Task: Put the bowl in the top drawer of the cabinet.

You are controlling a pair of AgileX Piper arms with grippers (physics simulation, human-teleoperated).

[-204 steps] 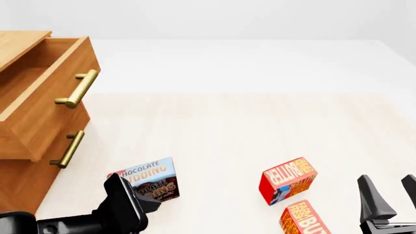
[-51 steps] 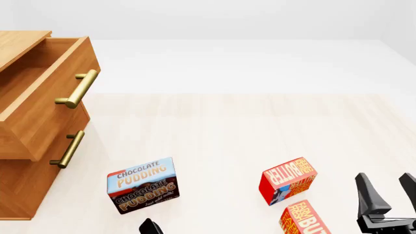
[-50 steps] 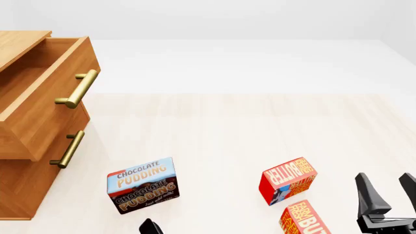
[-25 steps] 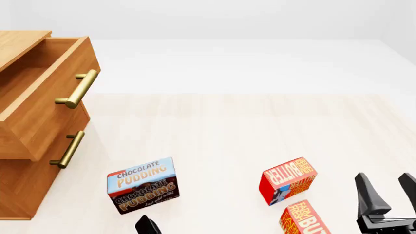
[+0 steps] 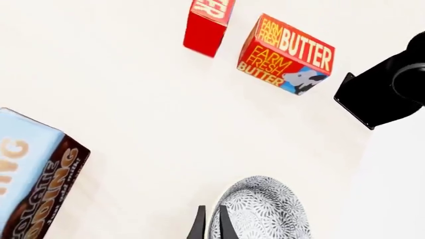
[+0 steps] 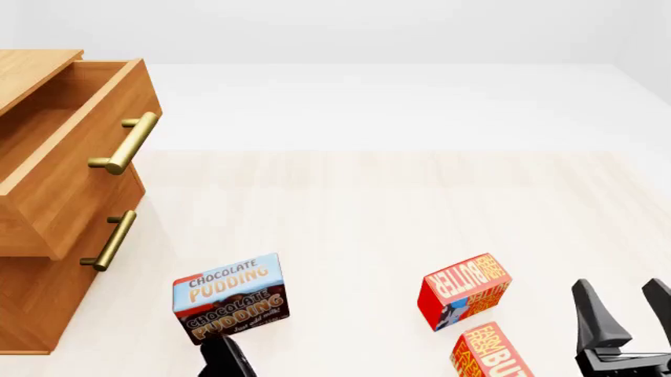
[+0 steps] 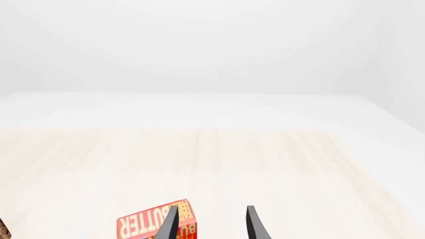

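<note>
The light brown wooden cabinet [image 6: 42,236] stands at the left of the pale worktop [image 6: 398,212], and its top drawer [image 6: 74,149], a light brown box with a brass bar handle, is already pulled open. So the step in hand is, as I judge, to lift the bowl and carry it there.

The round shallow white bowl with fine grey lace pattern [image 5: 262,209] shows only in the left wrist view. It is close to the arms' side of the worktop, between the blue and brown chocolate pudding box [image 6: 229,297] and the two red butter boxes [image 6: 463,289].

The left gripper [image 5: 211,226] has its jaws clamped on the bowl's rim. The right gripper [image 7: 211,221] hangs idle with jaws apart.

The next move calls for a lift clear of the pudding box, then travel left to the drawer.

Compared with half a second ago, the left gripper has risen a little higher into the front view.
</note>
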